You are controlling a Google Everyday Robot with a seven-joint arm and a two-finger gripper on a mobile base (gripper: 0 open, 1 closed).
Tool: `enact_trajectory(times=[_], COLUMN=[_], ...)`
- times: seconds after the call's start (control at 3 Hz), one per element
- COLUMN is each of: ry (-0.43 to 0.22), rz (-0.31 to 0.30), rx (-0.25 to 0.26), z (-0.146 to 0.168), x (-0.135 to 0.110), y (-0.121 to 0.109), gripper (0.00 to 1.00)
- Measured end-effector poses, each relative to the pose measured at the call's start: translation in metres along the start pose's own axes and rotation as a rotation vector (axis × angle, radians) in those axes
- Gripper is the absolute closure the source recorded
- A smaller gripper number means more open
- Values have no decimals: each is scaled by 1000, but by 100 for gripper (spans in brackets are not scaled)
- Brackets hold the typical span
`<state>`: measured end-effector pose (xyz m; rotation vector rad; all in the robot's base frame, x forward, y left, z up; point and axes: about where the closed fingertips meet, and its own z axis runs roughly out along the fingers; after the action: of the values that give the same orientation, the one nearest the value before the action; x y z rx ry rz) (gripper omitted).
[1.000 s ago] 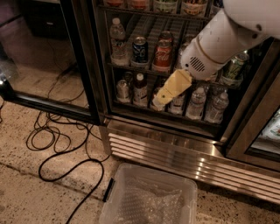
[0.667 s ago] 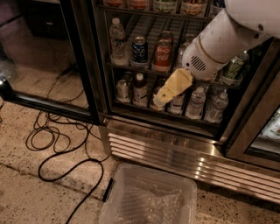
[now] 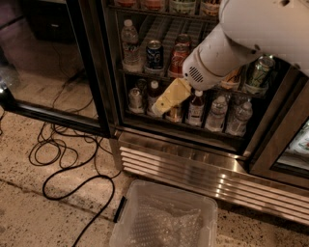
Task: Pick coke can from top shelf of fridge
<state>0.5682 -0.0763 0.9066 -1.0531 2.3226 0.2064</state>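
The fridge stands open, with its glass door swung to the left. The top shelf runs along the frame's top edge. Only the bottoms of its drinks show, two of them reddish, so I cannot tell which is the coke can. A red can stands on the second rack beside a blue Pepsi can. My gripper, yellowish on a white arm, hangs in front of the lowest rack's bottles, well below the top shelf.
Water bottles and small bottles fill the lower racks. A clear plastic bin sits on the floor before the grille. Black cables loop on the floor at left. A second door frame stands at right.
My arm and gripper have shifted a little to the left in front of the lower racks. The fridge, cans and bin have not moved.
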Motion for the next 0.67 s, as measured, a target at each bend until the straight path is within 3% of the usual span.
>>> enact_trajectory(times=[0.67], ry=[-66], rz=[201], rx=[111], z=[35], x=[-48], y=[-20], gripper=[0])
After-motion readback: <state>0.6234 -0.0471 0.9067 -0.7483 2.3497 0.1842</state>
